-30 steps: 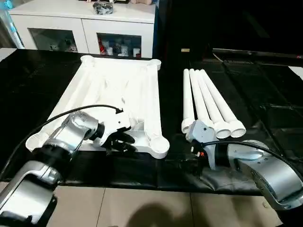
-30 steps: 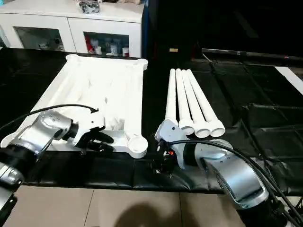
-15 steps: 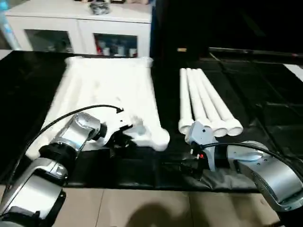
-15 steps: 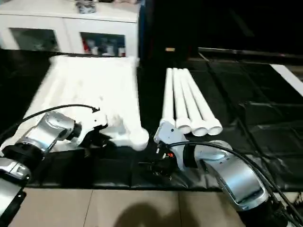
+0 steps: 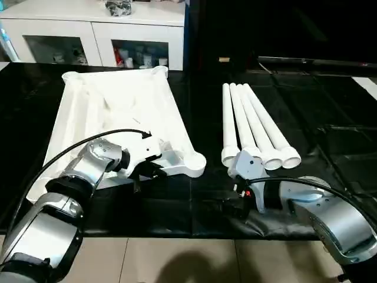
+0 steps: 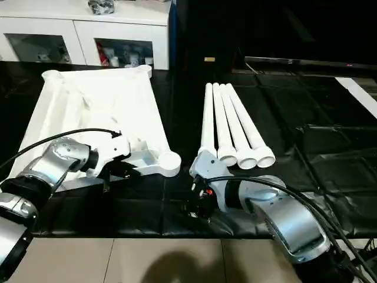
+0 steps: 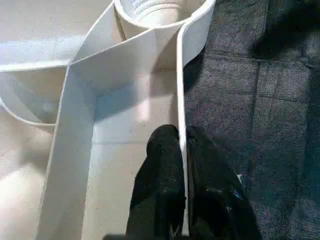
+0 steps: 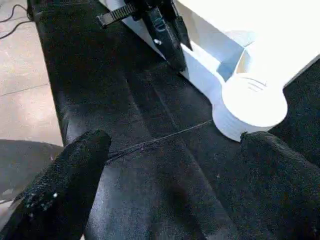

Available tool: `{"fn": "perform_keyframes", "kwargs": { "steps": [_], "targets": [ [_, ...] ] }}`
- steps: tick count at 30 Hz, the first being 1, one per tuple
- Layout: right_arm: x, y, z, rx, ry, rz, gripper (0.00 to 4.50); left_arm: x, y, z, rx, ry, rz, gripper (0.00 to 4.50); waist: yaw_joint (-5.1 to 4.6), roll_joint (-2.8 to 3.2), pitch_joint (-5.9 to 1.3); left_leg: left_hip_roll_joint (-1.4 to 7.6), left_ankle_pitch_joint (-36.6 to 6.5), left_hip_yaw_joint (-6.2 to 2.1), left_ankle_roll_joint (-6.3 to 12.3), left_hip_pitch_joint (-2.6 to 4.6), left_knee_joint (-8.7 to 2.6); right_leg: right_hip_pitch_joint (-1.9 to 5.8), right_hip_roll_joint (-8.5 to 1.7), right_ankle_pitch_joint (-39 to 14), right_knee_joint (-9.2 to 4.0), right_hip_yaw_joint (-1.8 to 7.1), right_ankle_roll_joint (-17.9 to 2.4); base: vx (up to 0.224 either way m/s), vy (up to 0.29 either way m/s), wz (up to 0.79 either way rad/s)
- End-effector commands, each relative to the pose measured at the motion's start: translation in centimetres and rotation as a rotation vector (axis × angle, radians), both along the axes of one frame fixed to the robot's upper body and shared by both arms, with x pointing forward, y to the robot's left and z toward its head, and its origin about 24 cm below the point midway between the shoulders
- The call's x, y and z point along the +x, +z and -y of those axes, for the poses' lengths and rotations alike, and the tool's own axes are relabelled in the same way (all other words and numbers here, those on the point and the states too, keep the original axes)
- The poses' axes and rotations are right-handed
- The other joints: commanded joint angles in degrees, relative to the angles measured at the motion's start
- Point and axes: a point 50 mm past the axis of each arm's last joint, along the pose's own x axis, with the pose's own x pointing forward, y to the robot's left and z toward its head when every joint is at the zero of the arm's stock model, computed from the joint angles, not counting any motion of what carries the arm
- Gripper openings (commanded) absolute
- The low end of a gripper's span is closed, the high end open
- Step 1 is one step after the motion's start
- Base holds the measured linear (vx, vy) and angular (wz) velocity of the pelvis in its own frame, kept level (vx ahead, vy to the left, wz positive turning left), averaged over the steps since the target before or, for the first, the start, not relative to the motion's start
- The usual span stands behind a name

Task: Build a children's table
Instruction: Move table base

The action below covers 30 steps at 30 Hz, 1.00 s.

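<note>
Table top (image 5: 118, 112): upside down on black bench (image 5: 330, 106), left of legs.
Legs (image 5: 253, 127): four, side by side.
Left gripper (image 7: 183, 137): fingers pinched on table top's near rim.
Right gripper (image 8: 170, 165): fingers spread wide, empty, beside corner socket (image 8: 252, 105).

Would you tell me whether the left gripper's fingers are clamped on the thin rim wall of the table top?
Yes, in the left wrist view the left gripper has one black finger on each side of the table top's thin white edge wall, closed against it.

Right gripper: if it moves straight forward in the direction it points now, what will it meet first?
Probably the table top's near corner socket. The open right gripper points over bare black mat toward it; depth is uncertain.
</note>
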Motion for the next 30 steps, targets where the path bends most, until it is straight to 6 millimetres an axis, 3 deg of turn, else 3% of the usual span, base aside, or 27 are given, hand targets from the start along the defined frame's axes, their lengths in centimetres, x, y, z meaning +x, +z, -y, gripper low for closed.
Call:
{"fn": "perform_keyframes", "kwargs": {
  "steps": [1, 3, 4, 8, 12, 15, 16, 17, 20, 21, 24, 27, 28, 29, 30],
  "targets": [
    [0.5, 0.5, 0.2, 0.008, -0.032, 0.027, 4.5, 0.7, 1.6, -1.1, 0.02, 0.023, 0.054, 0.02, 0.4, 0.79, -3.06, 1.96, -12.6, -0.69, -2.08, 0.26, -4.24, 2.81, -4.47, -8.5, -4.54, 2.86, -11.8, 0.0, 0.0, 0.0],
    [0.5, 0.5, 0.2, 0.01, -0.035, 0.028, 4.5, 0.7, 1.6, -1.2, 0.02, 0.024, 0.055, 0.02, 0.32, 0.78, -3.06, 1.93, -12.8, -0.68, -2.13, 0.3, -4.22, 2.77, -4.46, -8.7, -4.57, 2.84, -11.9, 0.0, 0.0, 0.0],
    [0.6, 0.5, 0.1, 0.017, -0.037, 0.037, 4.5, 0.7, 1.8, -1.2, 0.0, 0.021, 0.042, 0.28, 0.31, 0.92, -3.08, 1.98, -12.7, -0.68, -2.21, 0.28, -4.24, 2.76, -4.51, -8.4, -4.56, 2.87, -12.1, 0.0, 0.0, 0.0],
    [0.9, 0.8, 0.0, 0.057, -0.091, 0.059, 4.5, 0.2, 2.9, -1.4, -0.083, -0.012, 0.019, 0.66, 0.3, 0.98, -3.15, 2.08, -11.7, -0.65, -2.34, 0.29, -4.29, 2.7, -4.53, -5.9, -4.14, 2.86, -13.0, 0.0, 0.0, 0.0],
    [1.2, 1.3, 0.2, 0.133, -0.155, 0.055, 4.5, -0.5, 4.0, -2.0, -0.147, -0.019, 0.007, 1.03, 0.28, 1.29, -2.99, 2.38, -13.6, -0.55, -2.92, 0.51, -4.49, 2.39, -4.74, -7.3, -4.0, 2.98, -13.5, 0.0, 0.0, 0.0],
    [1.2, 1.5, 0.2, 0.178, -0.197, 0.044, 4.5, -1.3, 4.5, -2.7, -0.163, -0.013, 0.015, 1.24, 0.32, 1.46, -2.8, 2.38, -13.7, -0.51, -2.9, 0.49, -4.58, 2.23, -4.69, -8.4, -4.1, 3.02, -13.3, 0.0, 0.0, 0.0],
    [1.2, 1.6, 0.1, 0.207, -0.219, 0.049, 4.5, -1.8, 4.6, -3.3, -0.174, 0.003, 0.025, 1.24, 0.08, 1.49, -2.72, 2.09, -14.1, -0.32, -2.98, 0.56, -4.55, 2.11, -4.26, -10.0, -4.35, 2.9, -12.5, 0.0, 0.0, 0.0],
    [1.2, 1.6, 0.1, 0.207, -0.22, 0.049, 4.5, -1.8, 4.6, -3.3, -0.174, 0.003, 0.025, 1.47, 0.05, 1.51, -2.75, 2.07, -13.8, -0.35, -3.02, 0.47, -4.53, 2.22, -4.33, -10.0, -4.29, 2.93, -12.4, 0.0, 0.0, 0.0],
    [1.9, 1.9, -0.1, 0.256, -0.312, 0.121, 4.5, -2.7, 6.0, -3.7, -0.312, 0.097, 0.081, 1.62, -0.04, 1.55, -2.72, 2.3, -13.2, -0.27, -3.44, 0.42, -4.69, 1.91, -4.44, -9.5, -4.07, 2.89, -12.5, 0.0, 0.0, 0.0],
    [2.5, 1.9, -0.1, 0.258, -0.37, 0.147, 4.5, -3.1, 6.5, -3.7, -0.362, 0.125, 0.102, 1.68, -0.16, 1.2, -2.65, 2.0, -13.5, -0.17, -3.27, 0.38, -4.66, 1.91, -4.08, -10.6, -4.31, 2.79, -12.1, 0.0, 0.0, 0.0],
    [3.4, 1.7, -0.1, 0.23, -0.475, 0.148, 4.5, -3.6, 7.4, -3.5, -0.48, 0.233, 0.188, 1.98, -0.46, 1.48, -2.52, 1.94, -13.7, -0.14, -3.61, 0.38, -4.54, 1.71, -4.0, -11.7, -4.32, 2.8, -12.3, 0.0, 0.0, 0.0],
    [3.7, 1.6, -0.4, 0.23, -0.523, 0.142, 4.5, -4.1, 7.6, -3.2, -0.571, 0.356, 0.247, 2.12, -0.5, 1.57, -2.4, 1.91, -14.5, -0.14, -3.42, 0.3, -4.59, 1.73, -3.85, -13.2, -4.6, 2.85, -11.1, 0.0, 0.0, 0.0],
    [3.7, 1.6, -0.4, 0.243, -0.533, 0.147, 4.5, -4.3, 7.5, -2.9, -0.601, 0.388, 0.255, 2.27, -0.39, 1.52, -2.43, 1.8, -14.4, -0.11, -3.27, 0.41, -4.55, 1.68, -3.76, -13.5, -4.75, 2.8, -10.6, 0.0, 0.0, 0.0],
    [3.7, 1.6, -0.5, 0.264, -0.551, 0.155, 4.5, -4.7, 7.2, -2.5, -0.651, 0.447, 0.267, 2.27, -0.42, 0.98, -2.58, 1.92, -13.2, -0.07, -3.03, 0.02, -4.53, 1.97, -3.85, -12.6, -4.26, 2.91, -10.2, 0.0, 0.0, 0.0],
    [3.3, 1.5, -0.4, 0.321, -0.6, 0.149, 4.5, -5.4, 6.5, -2.1, -0.68, 0.573, 0.321, 2.27, -0.53, -0.32, -2.5, 1.97, -12.6, -0.03, -2.67, -0.18, -4.62, 2.13, -3.87, -12.8, -4.6, 2.82, -9.9, 0.0, 0.0, 0.0]
  ]
}}
